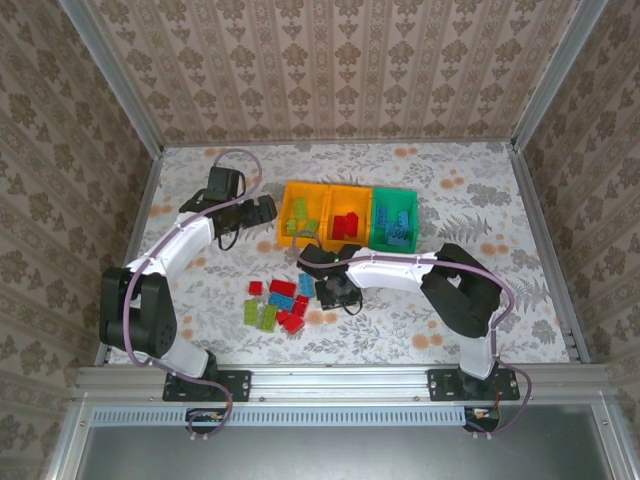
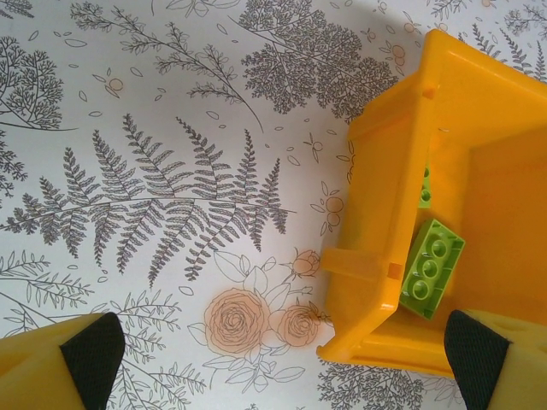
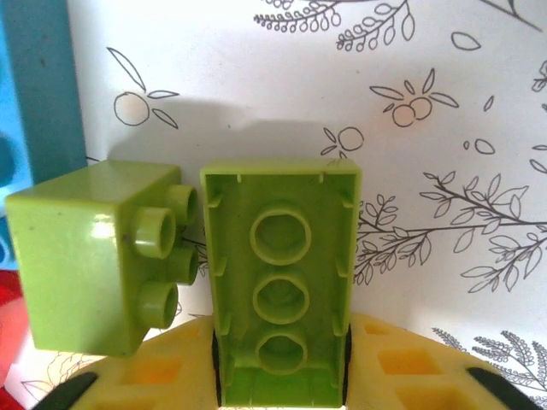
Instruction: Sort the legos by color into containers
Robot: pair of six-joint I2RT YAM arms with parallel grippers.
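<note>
The table [image 1: 190,190] has flowers and leaves drawn on it. Three bins stand side by side in a row near the middle. The left orange bin [image 1: 305,186] has green bricks [image 1: 300,226] in it. The middle orange bin [image 1: 350,189] has red bricks [image 1: 345,225]. The teal bin [image 1: 395,191] has blue bricks [image 1: 400,233].

A small pile of loose bricks [image 1: 280,302] lies on the table in front of the bins. It has red, blue and green ones all mixed up.

The right arm [image 1: 390,270] reaches over to the right side of this pile. The right gripper [image 3: 280,376] has its jaws pressed on the two sides of a green brick [image 3: 280,282]. The hollow bottom of that brick faces the wrist camera. Another green brick [image 3: 85,256] sits just beside it on the left, with its bumps pointing at the held one. I cannot tell if the two touch. A bit of blue [image 3: 13,171] and a bit of red [image 3: 8,316] show at the left edge.

The left gripper [image 1: 264,210] is just beside the left orange bin [image 2: 402,171], by its left wall. Its jaws are wide apart and hold nothing. From the left wrist, one green brick [image 2: 432,265] lies inside the corner of that bin.
</note>
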